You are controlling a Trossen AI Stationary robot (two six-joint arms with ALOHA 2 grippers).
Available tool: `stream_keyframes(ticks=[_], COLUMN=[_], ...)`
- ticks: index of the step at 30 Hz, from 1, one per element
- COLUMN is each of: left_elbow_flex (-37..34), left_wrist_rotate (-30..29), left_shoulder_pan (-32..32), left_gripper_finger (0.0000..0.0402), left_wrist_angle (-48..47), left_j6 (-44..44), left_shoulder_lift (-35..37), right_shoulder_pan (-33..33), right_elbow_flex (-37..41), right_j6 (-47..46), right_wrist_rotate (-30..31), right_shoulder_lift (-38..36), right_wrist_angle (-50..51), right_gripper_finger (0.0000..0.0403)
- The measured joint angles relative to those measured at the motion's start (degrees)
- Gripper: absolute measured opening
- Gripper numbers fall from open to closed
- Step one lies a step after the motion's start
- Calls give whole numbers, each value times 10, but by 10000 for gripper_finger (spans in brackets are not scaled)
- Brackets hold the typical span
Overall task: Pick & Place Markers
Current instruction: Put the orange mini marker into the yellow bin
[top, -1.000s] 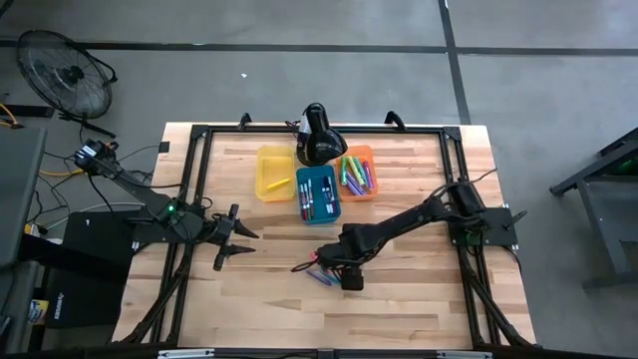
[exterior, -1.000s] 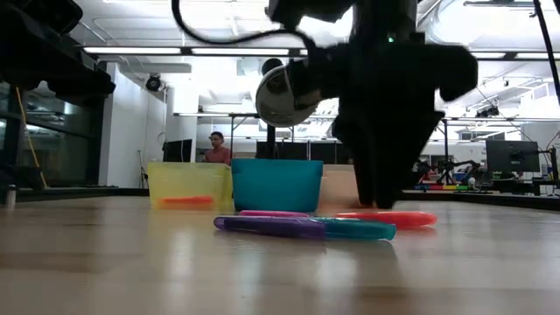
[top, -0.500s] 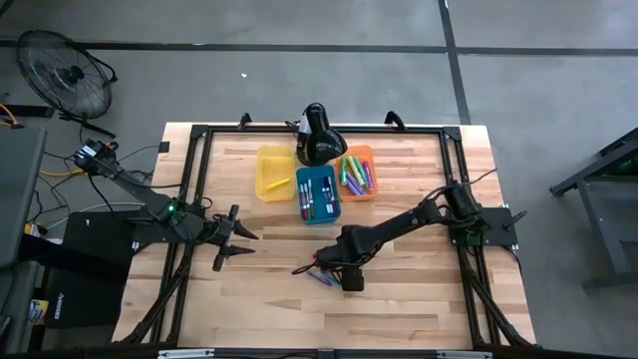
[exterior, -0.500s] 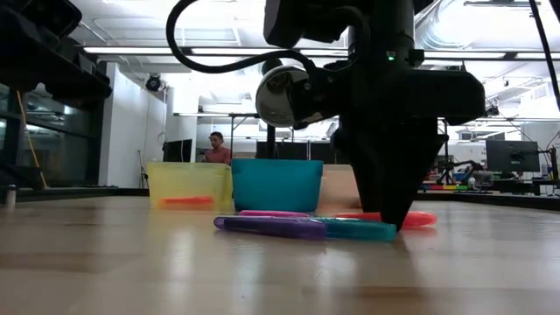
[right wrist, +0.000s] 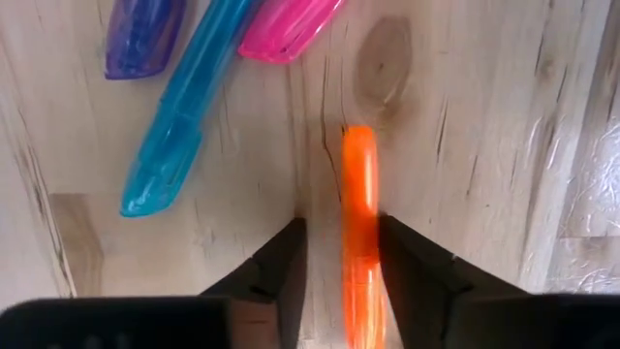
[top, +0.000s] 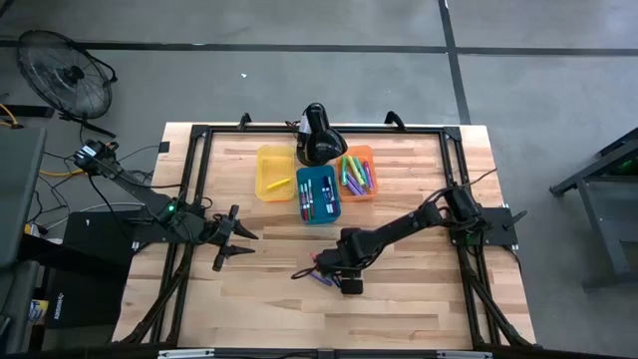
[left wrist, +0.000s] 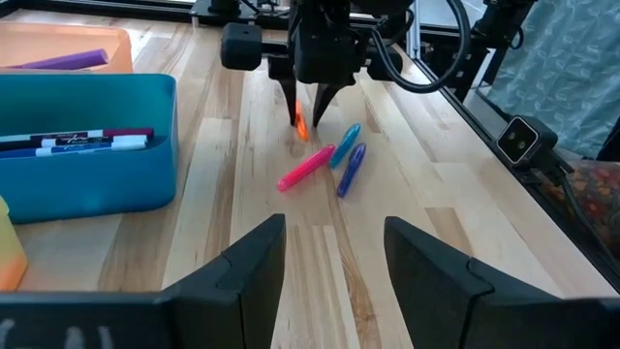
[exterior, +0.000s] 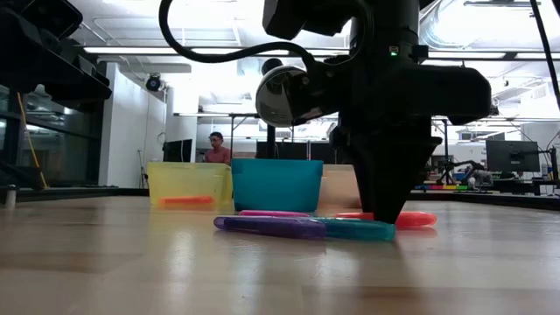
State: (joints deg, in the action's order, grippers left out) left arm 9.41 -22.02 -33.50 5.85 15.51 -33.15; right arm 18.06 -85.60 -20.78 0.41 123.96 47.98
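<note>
Right gripper [right wrist: 339,254] is down at the wooden table [top: 259,299], near its middle, with one dark finger on each side of the orange marker [right wrist: 359,218]. The fingers are a little apart and sit close to the marker, but I cannot tell if they squeeze it yet.

I think the marker is light, hard and smooth, so it could slip or roll away. It lies flat on the wood. The best place to grab it looks like the middle of its long body, with the fingers across it, which is how they stand now.

Four loose markers lie on the table: the orange one, a pink marker [left wrist: 305,167], a teal marker [left wrist: 344,145] and a purple marker [left wrist: 351,167]. The last three lie side by side, just beside the orange one.

Three bins stand farther back: a yellow bin [top: 274,172], a blue bin [top: 318,194] and an orange bin [top: 357,173]. Each has some markers in it, too small to count well.

Left gripper [left wrist: 331,262] waits over the left part of the table with its fingers open and nothing in them.
</note>
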Motion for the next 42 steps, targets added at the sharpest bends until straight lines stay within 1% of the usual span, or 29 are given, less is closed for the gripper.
stream_keyframes(ticks=[6,10,15,22,26,30,35,42], left_elbow_flex=[0,-4,-30,-69,-74,-74,-74,-74], left_wrist_rotate=[0,0,-2,-2,-2,-1,4,6], left_shoulder_pan=[0,0,0,0,0,0,1,1], left_gripper_finger=[172,172,172,172,172,172,172,172], left_wrist_angle=[0,7,11,58,78,88,111,165], left_j6=[0,0,27,46,45,40,29,-9], left_shoulder_lift=[0,0,0,0,0,0,0,0], right_shoulder_pan=[0,1,7,17,24,28,35,34], right_elbow_flex=[0,0,1,3,7,5,5,4], right_j6=[-11,1,4,-12,-23,-29,-30,33], right_wrist_rotate=[1,1,17,61,113,184,232,280], right_shoulder_lift=[0,0,0,-16,-38,-67,-81,-87], right_wrist_angle=[-2,-1,-2,-2,-3,-27,-92,-279], right_gripper_finger=[52,24,24,24,24,24,24,24])
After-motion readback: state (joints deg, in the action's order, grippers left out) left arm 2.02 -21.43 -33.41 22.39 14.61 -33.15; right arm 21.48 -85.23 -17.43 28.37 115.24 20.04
